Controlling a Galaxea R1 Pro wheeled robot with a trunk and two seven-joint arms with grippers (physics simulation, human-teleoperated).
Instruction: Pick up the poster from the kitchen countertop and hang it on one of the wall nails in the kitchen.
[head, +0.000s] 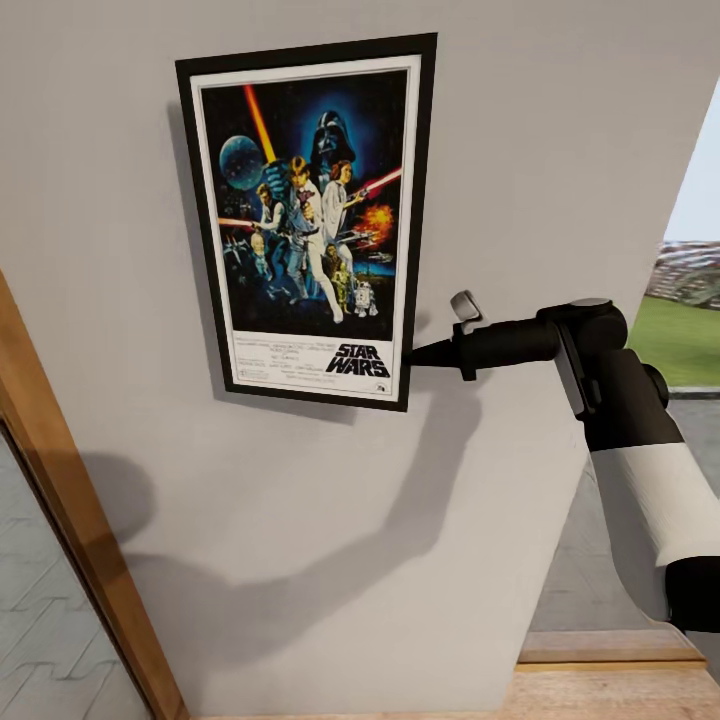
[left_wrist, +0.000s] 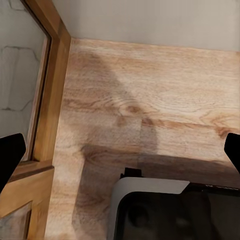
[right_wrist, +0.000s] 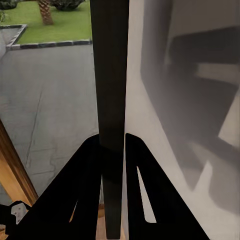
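The framed Star Wars poster (head: 305, 215) stands upright, slightly tilted, just in front of the pale grey wall (head: 560, 150). My right gripper (head: 415, 355) is shut on its lower right frame edge, the arm reaching in from the right. In the right wrist view the poster (right_wrist: 110, 75) appears edge-on as a dark strip pinched between the black fingers (right_wrist: 87, 170). My left gripper (left_wrist: 120, 152) hangs open over the wood floor, its fingertips (left_wrist: 10, 155) far apart and holding nothing. The wall nails are hidden from sight. The kitchen countertop is out of view.
A wooden door frame (head: 60, 480) with glass runs along the left. Wood floor (head: 600, 690) lies below the wall. An opening at the right (head: 690, 300) looks out on pavement and lawn. My own base (left_wrist: 150, 210) sits under the left gripper.
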